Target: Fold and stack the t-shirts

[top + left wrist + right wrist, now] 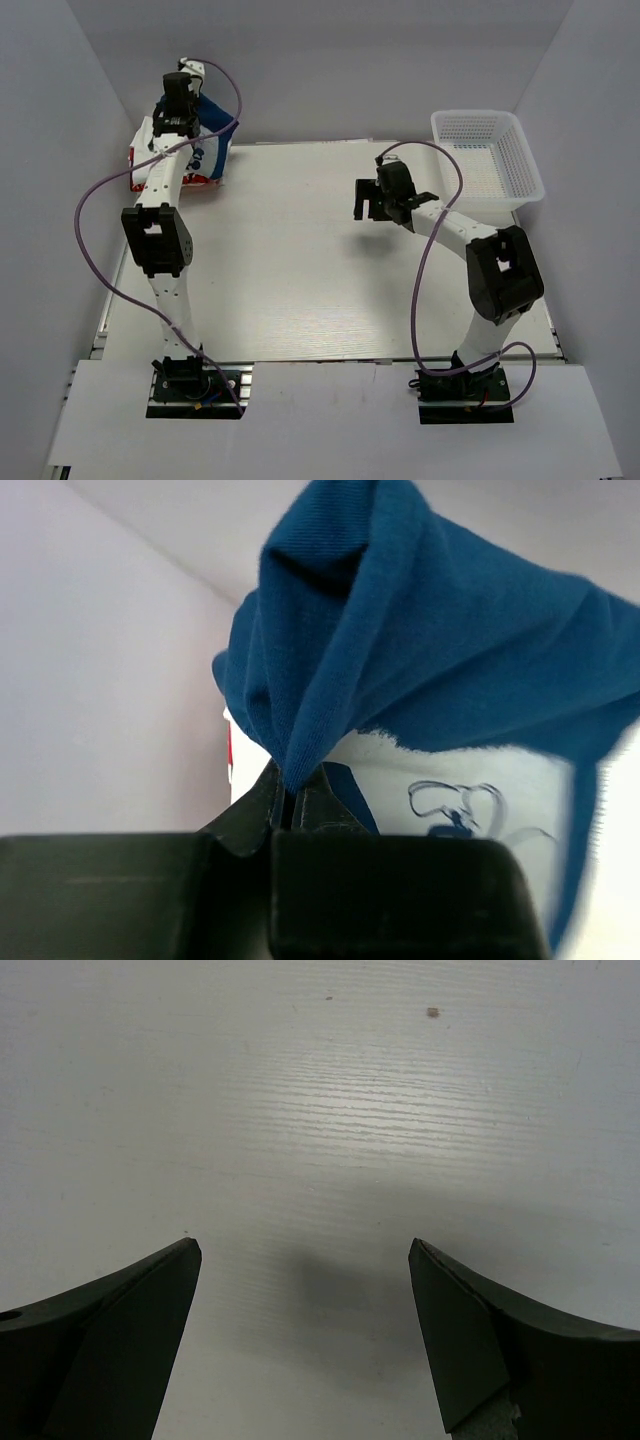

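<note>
**Left arm has the navy shirt pinched above the corner stack**

The white table (300, 280) lies mostly bare in front of me, with a white mesh basket (530, 160) at its far right corner. At the far left corner the t-shirts (200, 165) sit folded in one stack, the navy one being laid on top by the look of it. The biggest piece is the navy t-shirt (430, 630), raised at one point and draping down in deep, soft folds. Under it shows a pale patch with a thin line drawing; whether that is its own print or another shirt, I cannot say. White cloth with red edging (138, 160) peeks out at the stack's near-left side.

The left gripper (293, 798) is clenched on a small pinch of the navy cloth, jaws tight together. The right gripper (305, 1247) hangs over bare table near the middle, spread wide and holding nothing.

To my eye the job now is getting this folded shirt laid down on the stack at the far left corner. A pinch that small could slip, but it only has to hold until the shirt is lowered onto the stack and let go.
</note>
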You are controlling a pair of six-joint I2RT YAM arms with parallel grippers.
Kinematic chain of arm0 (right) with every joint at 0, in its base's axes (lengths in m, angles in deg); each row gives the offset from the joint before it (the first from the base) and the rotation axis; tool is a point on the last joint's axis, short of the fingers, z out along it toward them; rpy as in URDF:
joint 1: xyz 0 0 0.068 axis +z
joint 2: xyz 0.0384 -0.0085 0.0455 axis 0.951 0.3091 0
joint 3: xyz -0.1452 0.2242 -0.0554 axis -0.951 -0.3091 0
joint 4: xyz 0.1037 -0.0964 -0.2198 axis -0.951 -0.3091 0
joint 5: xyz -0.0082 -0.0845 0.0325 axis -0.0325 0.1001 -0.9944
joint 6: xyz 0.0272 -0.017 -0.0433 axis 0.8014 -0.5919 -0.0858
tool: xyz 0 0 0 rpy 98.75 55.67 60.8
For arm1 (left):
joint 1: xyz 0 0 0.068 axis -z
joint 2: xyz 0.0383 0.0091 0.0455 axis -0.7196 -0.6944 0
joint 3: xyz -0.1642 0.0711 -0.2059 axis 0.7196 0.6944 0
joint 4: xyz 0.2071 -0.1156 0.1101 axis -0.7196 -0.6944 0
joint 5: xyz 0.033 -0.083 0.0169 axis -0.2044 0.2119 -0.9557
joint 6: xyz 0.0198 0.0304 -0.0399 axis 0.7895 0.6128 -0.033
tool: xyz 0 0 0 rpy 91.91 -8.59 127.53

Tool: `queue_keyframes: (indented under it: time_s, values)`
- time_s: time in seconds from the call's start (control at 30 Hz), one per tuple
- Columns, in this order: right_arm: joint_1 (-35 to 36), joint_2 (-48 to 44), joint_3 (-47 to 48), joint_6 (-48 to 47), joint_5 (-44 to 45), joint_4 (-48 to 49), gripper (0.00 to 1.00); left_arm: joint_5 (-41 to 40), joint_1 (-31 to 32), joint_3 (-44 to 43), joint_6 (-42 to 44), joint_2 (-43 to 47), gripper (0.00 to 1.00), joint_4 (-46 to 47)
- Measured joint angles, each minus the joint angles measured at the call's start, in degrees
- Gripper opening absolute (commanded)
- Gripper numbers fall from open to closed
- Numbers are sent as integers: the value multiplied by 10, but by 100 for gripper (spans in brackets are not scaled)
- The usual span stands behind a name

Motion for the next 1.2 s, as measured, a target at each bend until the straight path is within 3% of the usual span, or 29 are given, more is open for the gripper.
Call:
queue_keyframes:
  time_s: [0.2,0.37,0.73,0.83,0.87,0.9,0.93,1.2]
  values:
    - [0,19,20,-1,0,-12,90,-4,-56,-5,-15,-78,0,23]
    - [0,35,35,-3,3,-17,90,-4,-86,14,-22,-90,0,52]
    - [0,61,49,-5,16,-33,90,-106,-64,134,-12,-68,0,218]
    - [0,66,54,-5,16,-33,90,-120,-61,145,-6,-67,41,251]
    - [0,68,56,-5,16,-34,90,-125,-61,148,-4,-67,64,262]
    - [0,72,58,-5,16,-35,90,-128,-61,150,0,-66,93,270]
    - [0,76,62,-5,15,-37,90,-132,-61,151,2,-66,100,277]
    - [0,87,72,-6,15,-55,90,-150,-62,147,-11,-66,100,285]
